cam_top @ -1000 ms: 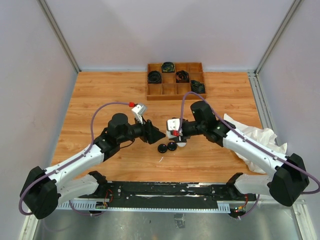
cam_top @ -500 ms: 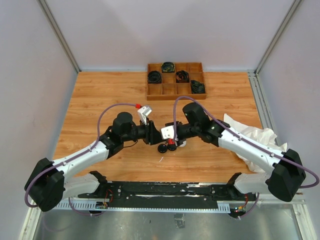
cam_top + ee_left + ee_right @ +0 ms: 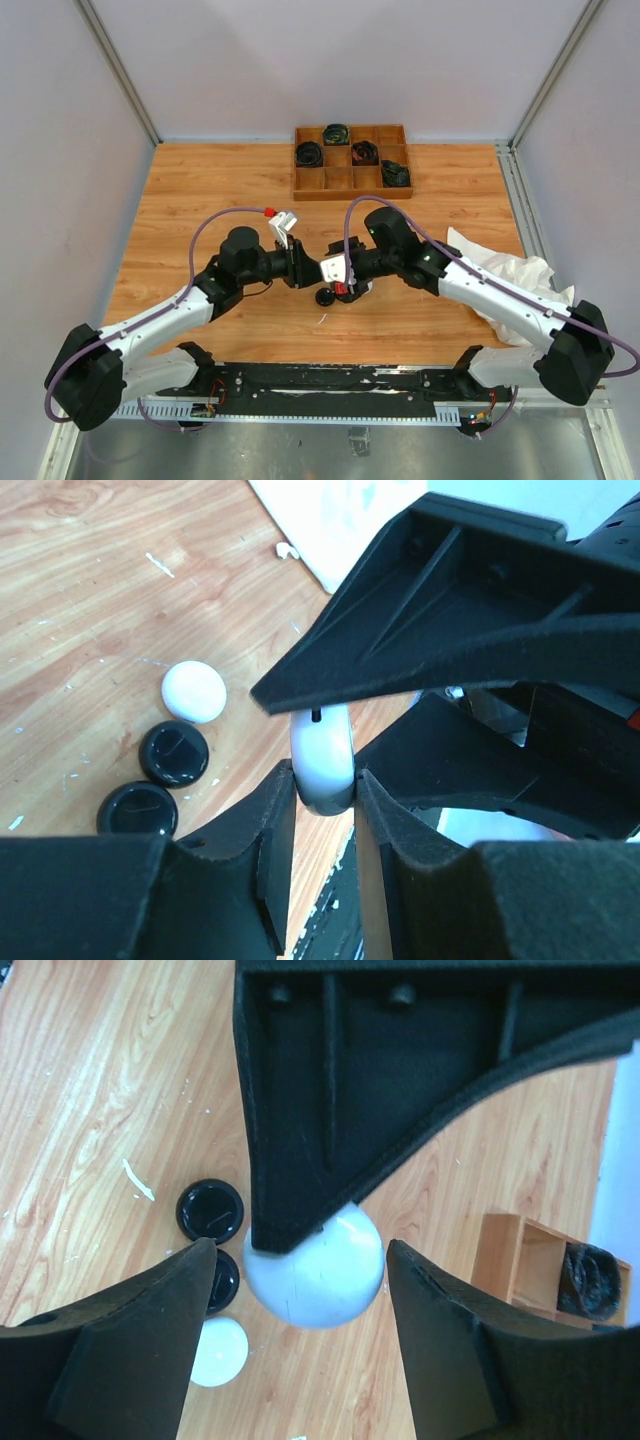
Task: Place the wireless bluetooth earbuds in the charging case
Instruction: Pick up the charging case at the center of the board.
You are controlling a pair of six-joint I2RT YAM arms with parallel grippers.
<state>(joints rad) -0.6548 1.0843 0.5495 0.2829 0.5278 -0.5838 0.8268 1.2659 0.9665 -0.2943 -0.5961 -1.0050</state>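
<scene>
While our left gripper (image 3: 323,782) pinches the white case (image 3: 320,742) at lower centre of its wrist view, our right gripper (image 3: 300,1252) stands open around it.

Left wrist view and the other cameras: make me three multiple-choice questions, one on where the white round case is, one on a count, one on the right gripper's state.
1. Where is the white round case?
A) between the left gripper's fingers
B) in the wooden tray
C) on the crumpled paper

2. How many black round pieces lie on the table near the white disc?
A) one
B) two
C) four

3. How do the right gripper's jaws stand?
A) shut on a cable
B) shut, empty
C) open, wider than the case

Answers:
1 A, the left fingers pinch its two faces.
2 B, two sit beside the white disc.
3 C, its fingers stand wide apart either side of the case.
</scene>
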